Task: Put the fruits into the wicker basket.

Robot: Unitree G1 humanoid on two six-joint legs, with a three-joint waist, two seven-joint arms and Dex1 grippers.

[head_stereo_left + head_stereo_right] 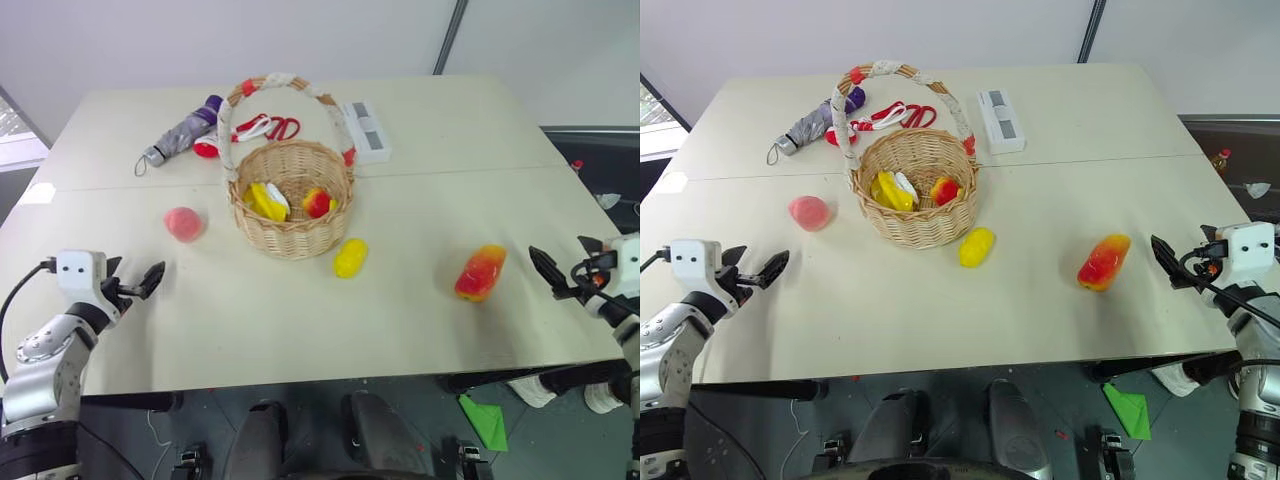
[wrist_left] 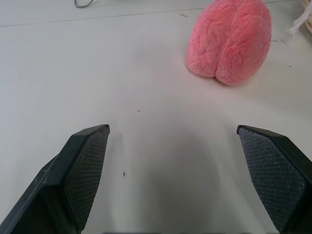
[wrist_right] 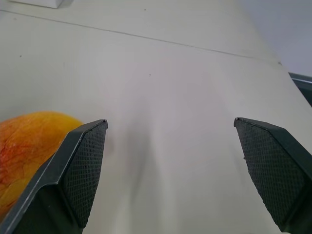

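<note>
The wicker basket [image 1: 291,203] is sitting mid-table, already holding some yellow and red toy pieces, while the three fruits are all lying outside it on the bare table [image 1: 300,330]: the pink peach [image 1: 183,223] is resting to the left of the basket, the yellow lemon [image 1: 350,257] is lying just beside its near right edge, and the mango [image 1: 480,272] is lying well apart toward the right. The left gripper [image 1: 150,280] is hovering near the left edge with its jaws spread wide and holding nothing, the peach lying ahead of it and somewhat off to one side in the left wrist view. The right gripper [image 1: 548,270] is likewise gaping wide and empty at the right edge, with the mango showing just beyond one finger [image 3: 78,170] in the right wrist view. I am judging the risks as these: the mango is sitting off-centre to the jaws, so a straight advance could be nudging it with one finger rather than bracketing it; the rounded peach could be rolling away if clipped; and the basket's tall arched handle could be catching an arm coming over the rim.
</note>
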